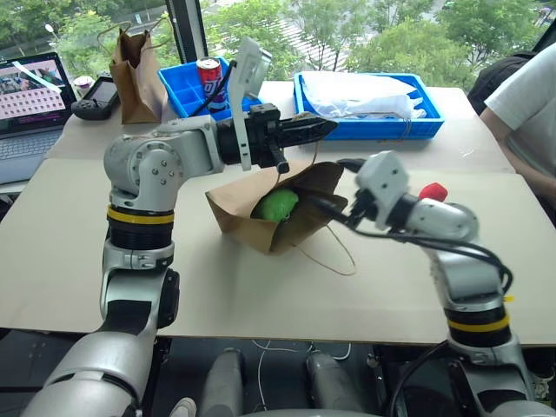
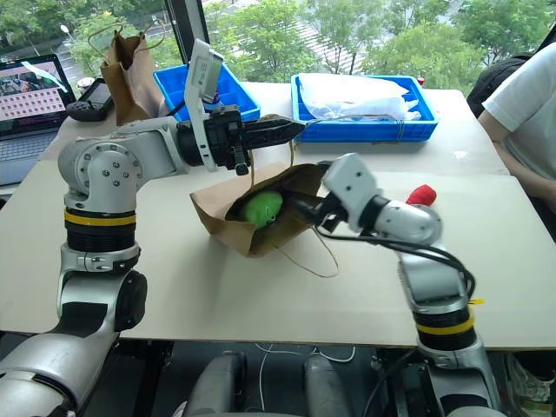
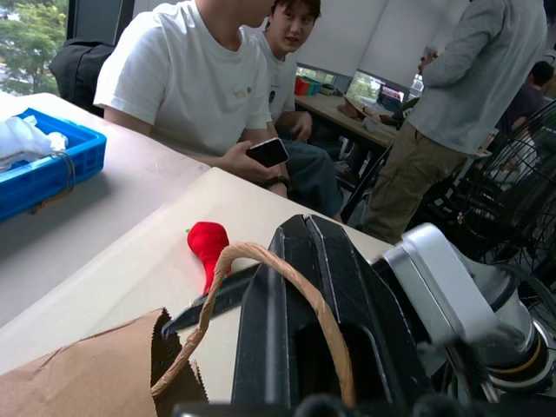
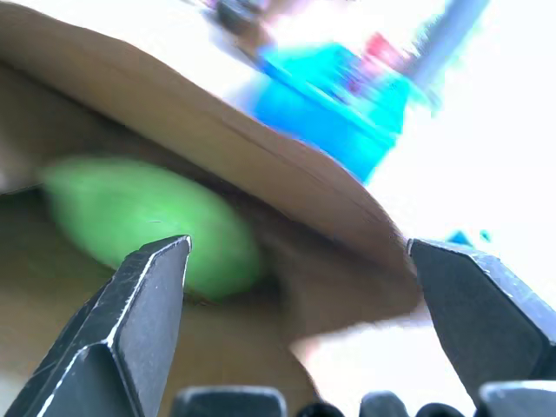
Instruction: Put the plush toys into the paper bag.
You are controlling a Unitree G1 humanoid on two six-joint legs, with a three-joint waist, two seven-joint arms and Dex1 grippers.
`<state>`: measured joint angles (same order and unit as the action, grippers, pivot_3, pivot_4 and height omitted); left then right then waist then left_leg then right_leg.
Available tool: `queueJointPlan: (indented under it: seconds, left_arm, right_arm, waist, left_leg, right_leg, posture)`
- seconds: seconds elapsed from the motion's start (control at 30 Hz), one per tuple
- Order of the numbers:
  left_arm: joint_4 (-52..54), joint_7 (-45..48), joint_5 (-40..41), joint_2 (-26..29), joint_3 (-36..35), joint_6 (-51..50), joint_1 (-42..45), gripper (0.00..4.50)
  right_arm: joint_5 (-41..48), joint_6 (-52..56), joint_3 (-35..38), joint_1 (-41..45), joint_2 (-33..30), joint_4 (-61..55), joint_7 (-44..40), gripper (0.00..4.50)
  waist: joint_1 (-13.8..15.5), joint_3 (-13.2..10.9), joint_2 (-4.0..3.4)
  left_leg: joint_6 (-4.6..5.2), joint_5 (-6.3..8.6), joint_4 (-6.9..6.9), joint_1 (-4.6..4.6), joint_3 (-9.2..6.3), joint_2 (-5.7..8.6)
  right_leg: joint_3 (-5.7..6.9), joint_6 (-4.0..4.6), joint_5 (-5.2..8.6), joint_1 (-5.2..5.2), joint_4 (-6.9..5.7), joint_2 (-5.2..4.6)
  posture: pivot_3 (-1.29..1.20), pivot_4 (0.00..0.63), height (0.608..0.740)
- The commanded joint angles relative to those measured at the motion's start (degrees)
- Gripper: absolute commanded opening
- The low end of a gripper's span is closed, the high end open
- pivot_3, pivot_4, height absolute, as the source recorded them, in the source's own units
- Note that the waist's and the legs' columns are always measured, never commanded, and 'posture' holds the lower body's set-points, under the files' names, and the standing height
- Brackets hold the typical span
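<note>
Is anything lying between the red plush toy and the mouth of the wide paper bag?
Only the right gripper itself, open at the bag's mouth. The red plush toy lies on bare table beside the right arm, and the paper bag gapes toward it, its handle held up by the shut left gripper. The green toy is already inside.

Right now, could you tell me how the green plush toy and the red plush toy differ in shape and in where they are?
The bright green rounded plush toy lies inside the wide brown paper bag, at its open mouth; the red chili-shaped plush toy lies on the bare table, outside the bag. The green one is a rounded lump; the red one looks narrower and curved. Both are small soft toys, and neither is held by a claw.
</note>
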<state>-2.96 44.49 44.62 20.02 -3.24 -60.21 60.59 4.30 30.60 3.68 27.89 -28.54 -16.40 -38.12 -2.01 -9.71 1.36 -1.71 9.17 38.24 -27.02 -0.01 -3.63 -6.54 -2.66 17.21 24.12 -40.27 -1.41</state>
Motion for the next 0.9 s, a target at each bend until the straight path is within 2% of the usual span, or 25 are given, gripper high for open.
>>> queueJointPlan:
  seconds: [0.03, 0.27, 0.43, 0.53, 0.7, 0.73, 0.83, 0.9]
  left_arm:
    - [1.76, 0.18, 0.63, 0.18, -0.47, 0.53, 0.46, 0.00]
    - [2.49, -0.70, 1.06, -0.31, -0.60, 0.05, 0.17, 0.00]
    - [3.45, -3.17, 1.77, -1.18, -1.64, -0.55, -0.56, 0.00]
    - [4.18, -4.18, 2.15, -1.26, -1.96, -0.89, -1.04, 0.00]
    - [4.38, -4.58, 2.25, -1.15, -2.02, -0.99, -1.13, 0.00]
    - [4.36, -4.58, 2.27, -1.16, -1.97, -0.98, -1.10, 0.00]
    - [3.98, -4.20, 2.21, -1.22, -1.64, -0.88, -0.81, 0.00]
    - [3.58, -3.86, 2.09, -1.22, -1.47, -0.73, -0.60, 0.00]
  right_arm:
    - [-0.91, 5.23, 10.53, 2.58, 0.02, 10.54, 12.49, 4.46]
    - [-4.02, -4.88, 11.23, 9.02, 0.88, 40.16, 24.33, 4.46]
    - [-4.19, -10.73, 10.54, 10.27, 1.36, 53.23, 27.27, 4.46]
    - [-3.72, -13.23, 10.47, 8.38, 1.73, 56.04, 27.81, 3.76]
    - [-2.06, -14.06, 11.32, 4.72, 1.21, 51.02, 27.21, 2.07]
    - [-1.80, -13.95, 11.37, 3.69, 0.80, 48.30, 26.86, 1.73]
    - [0.19, -8.60, 7.29, -1.62, -2.83, 27.79, 17.83, 0.69]
    - [1.80, -5.01, 4.56, -3.91, -6.18, 16.44, 11.93, 0.17]
  waist:
    - [0.08, 0.00, 0.00]
    - [-0.68, 0.00, -0.02]
    - [-0.62, 0.00, -0.03]
    - [-0.62, 0.00, -0.03]
    - [-0.63, 0.01, -0.02]
    - [-0.63, 0.01, -0.02]
    - [-0.60, 0.00, -0.03]
    - [-0.79, -0.02, -0.09]
  left_leg:
    - [0.00, 0.00, 0.00, 0.01, 0.00, 0.00]
    - [0.01, 0.00, -0.05, 0.04, 0.05, 0.03]
    - [0.01, -0.01, -0.07, 0.06, 0.06, 0.07]
    - [0.01, -0.01, -0.06, 0.14, 0.05, 0.08]
    - [0.01, -0.01, -0.06, 0.38, 0.04, 0.08]
    - [0.01, 0.00, -0.06, 0.45, 0.04, 0.08]
    - [0.01, 0.00, -0.13, 0.58, 0.02, 0.11]
    - [0.01, 0.00, -0.15, 0.57, 0.03, 0.15]
  right_leg:
    - [0.00, 0.00, 0.00, 0.00, 0.00, -0.01]
    - [-0.10, 0.00, 0.00, 0.07, 0.00, -0.01]
    - [-0.14, 0.00, 0.00, 0.02, 0.00, -0.02]
    - [-0.14, -0.01, 0.00, -0.08, 0.03, -0.03]
    - [-0.13, -0.02, 0.00, -0.35, 0.05, -0.02]
    - [-0.12, -0.03, 0.00, -0.44, 0.07, -0.02]
    - [-0.15, -0.09, 0.04, -0.56, 0.10, -0.02]
    - [-0.20, -0.11, 0.05, -0.54, 0.10, -0.04]
  posture:
    - [0.00, 0.150, 0.685]
    - [0.00, 0.150, 0.685]
    - [0.00, 0.150, 0.685]
    - [0.00, 0.150, 0.685]
    - [0.00, 0.150, 0.685]
    - [0.00, 0.150, 0.685]
    - [0.00, 0.150, 0.685]
    - [0.00, 0.150, 0.685]
